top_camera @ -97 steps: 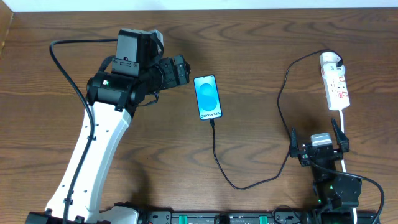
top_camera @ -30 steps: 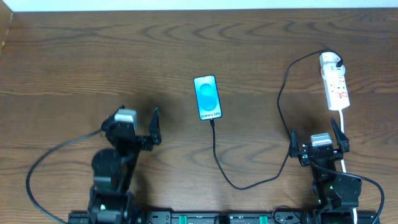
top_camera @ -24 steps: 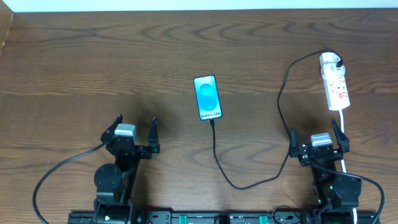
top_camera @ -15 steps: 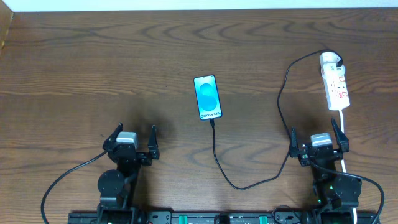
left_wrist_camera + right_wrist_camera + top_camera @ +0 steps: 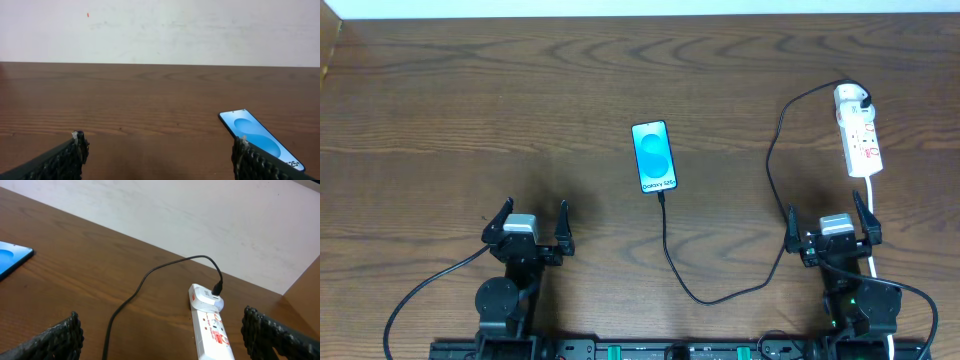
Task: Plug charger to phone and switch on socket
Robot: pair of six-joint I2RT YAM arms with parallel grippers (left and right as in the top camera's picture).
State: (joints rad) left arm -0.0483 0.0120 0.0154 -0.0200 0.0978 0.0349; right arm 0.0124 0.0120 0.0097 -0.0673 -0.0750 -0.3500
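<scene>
— At mid-table I've got the phone (image 5: 653, 156) lying flat, screen up and lit blue, long side running away from me. What do you want next?

— Charger first. Where does it run?

— The charger (image 5: 666, 250) tip meets the phone's near short edge. From there the black cable drops toward me, loops right across the table (image 5: 470, 90), climbs, and arcs over to its plug head (image 5: 851, 97), which sits in the far end of the socket (image 5: 861, 140). Whether the tip is fully seated, I can't tell at this size.

— And the socket itself?

— Far right, lying flat, lengthwise away from me, well apart from the phone. Its white cord (image 5: 873, 195) comes off the near end and runs down beside my right arm. The switch positions are too small to read.

— Grippers?

— The left gripper (image 5: 535, 206) is low at the near edge, left of the phone and well apart from it, jaws spread wide with nothing between them. On the left wrist camera bare wood fills the gap, with the phone off to the right. The right gripper (image 5: 824, 207) sits at the near edge below the socket, jaws also spread wide and empty. Its wrist camera shows the plug head and the socket in the gap.
</scene>
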